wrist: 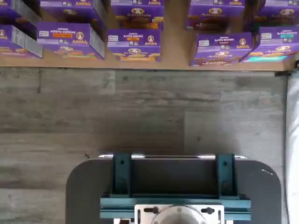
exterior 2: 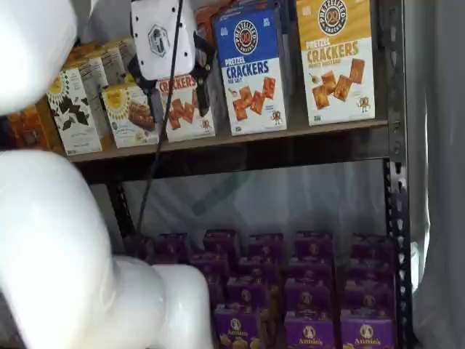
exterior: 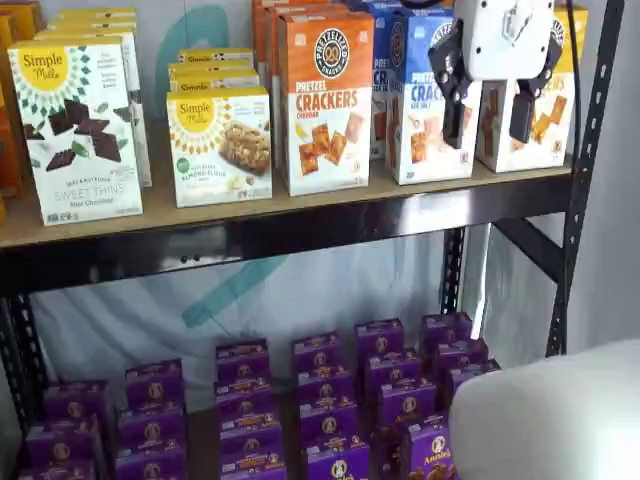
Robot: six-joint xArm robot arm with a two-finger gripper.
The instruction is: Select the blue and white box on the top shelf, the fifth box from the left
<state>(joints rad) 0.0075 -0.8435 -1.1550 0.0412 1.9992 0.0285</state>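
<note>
The blue and white box (exterior: 420, 110) stands upright at the front of the top shelf (exterior: 300, 228), between an orange-and-white box and a yellow-topped one. It shows fully in a shelf view (exterior 2: 251, 69). My gripper (exterior: 487, 130) hangs in front of the shelf at box height, with a white body and two black fingers. A plain gap shows between the fingers and nothing is in them. In a shelf view its left finger (exterior: 453, 100) covers part of the blue box's right edge. In a shelf view the gripper (exterior 2: 180, 91) shows in front of the orange-and-white box.
Orange-and-white Pretzel Crackers box (exterior: 325, 100), yellow-topped one (exterior 2: 336, 58) and Simple Mills boxes (exterior: 75, 130) share the shelf. Purple Annie's boxes (exterior: 320, 400) fill the lower board and show in the wrist view (wrist: 135, 44). A black upright (exterior: 585, 180) stands right. My white arm (exterior 2: 43, 240) fills one side.
</note>
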